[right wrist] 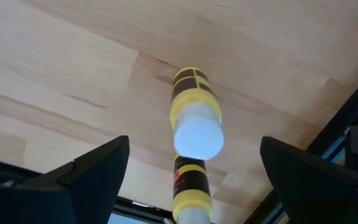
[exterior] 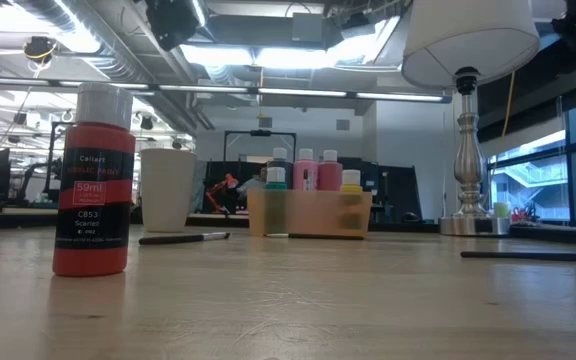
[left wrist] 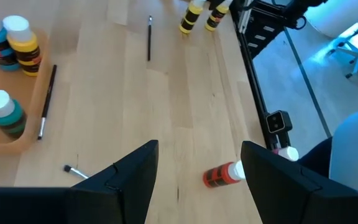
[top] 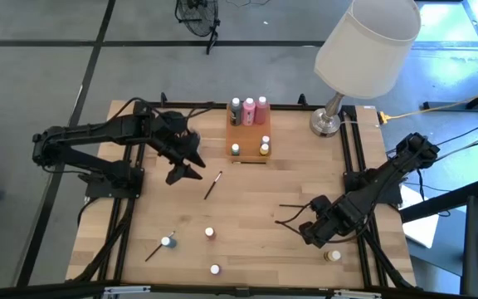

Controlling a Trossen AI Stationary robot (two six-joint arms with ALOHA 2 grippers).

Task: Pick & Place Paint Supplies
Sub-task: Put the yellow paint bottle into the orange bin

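— Watching the left hand [top: 191,164] first: it hangs over the bench [top: 247,257] near the left rim, fingers apart and empty, tilted down toward a thin paintbrush [top: 213,184] lying just beside it. Is that arm working?

— I'd judge it waits. Behind the brush, at the back edge, the orange tray [top: 247,138] already carries three tall bottles [top: 249,110] and three small pots. Loose pots sit toward the front edge [top: 210,232].

— And the right hand [top: 320,236]?

— Low, near the front right corner, jaws spread wide with nothing between them, aimed at a yellow pot [right wrist: 196,115] standing upright just ahead. A second yellow one sits close to it.

— How should it go in?

— Straight down, I'd say, fingers straddling only the nearer pot, closing below the white cap so it doesn't tip its neighbour.
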